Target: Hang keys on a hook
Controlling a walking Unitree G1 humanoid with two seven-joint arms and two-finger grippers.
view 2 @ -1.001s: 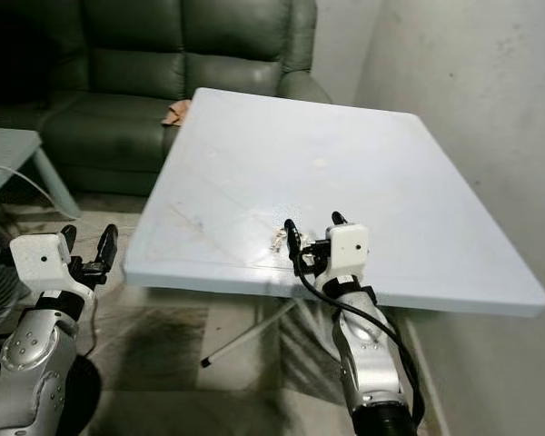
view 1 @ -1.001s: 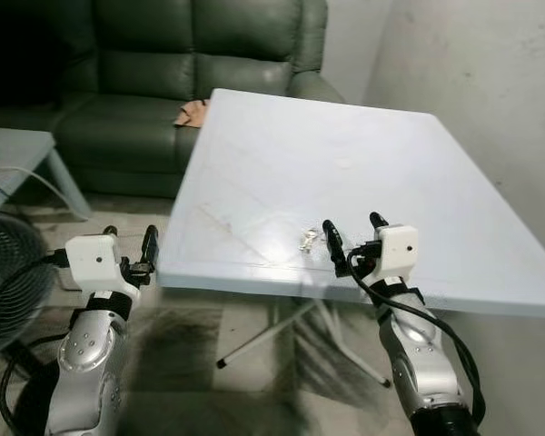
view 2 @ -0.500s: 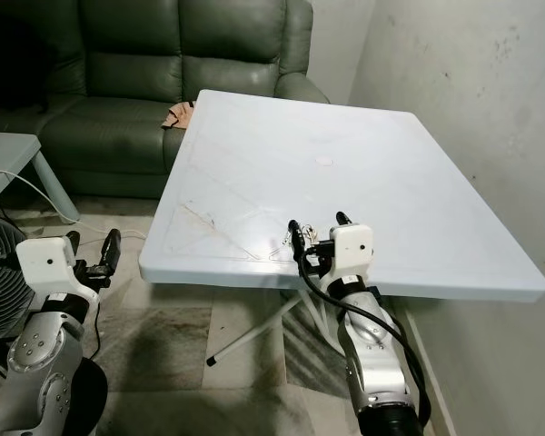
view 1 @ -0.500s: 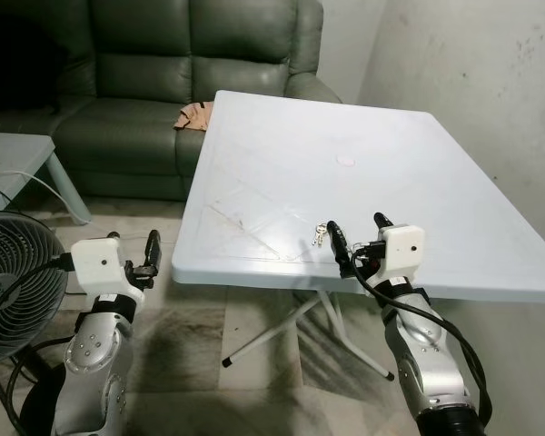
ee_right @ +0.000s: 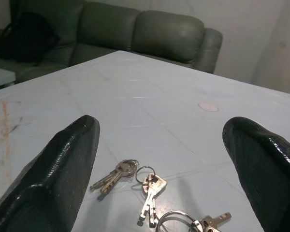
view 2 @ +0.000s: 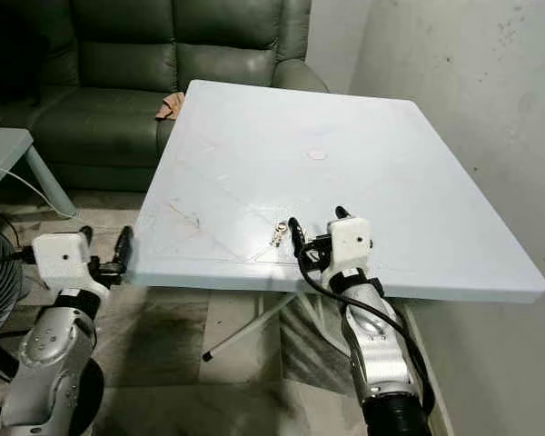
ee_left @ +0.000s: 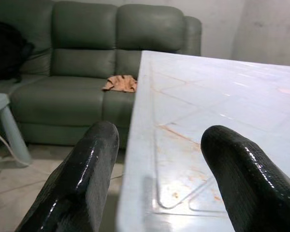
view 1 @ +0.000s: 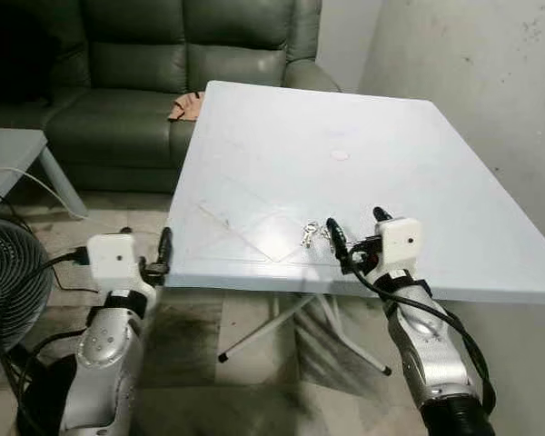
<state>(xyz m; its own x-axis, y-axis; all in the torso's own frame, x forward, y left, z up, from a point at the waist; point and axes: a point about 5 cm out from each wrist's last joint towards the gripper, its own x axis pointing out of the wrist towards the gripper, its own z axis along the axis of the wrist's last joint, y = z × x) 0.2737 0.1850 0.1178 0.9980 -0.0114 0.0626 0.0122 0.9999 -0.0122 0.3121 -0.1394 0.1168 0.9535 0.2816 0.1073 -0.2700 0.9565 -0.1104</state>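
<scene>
Metal keys (ee_right: 150, 193), light, loose and likely slippery on their rings, lie before the spread-fingered right gripper (view 1: 354, 234); pinch a ring.

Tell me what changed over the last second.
The camera shifted as the robot closed on the table. The right gripper, jaws open, now sits nearer the keys; the left gripper has come up to the table's near edge. The keys lie where they were, untouched.
</scene>
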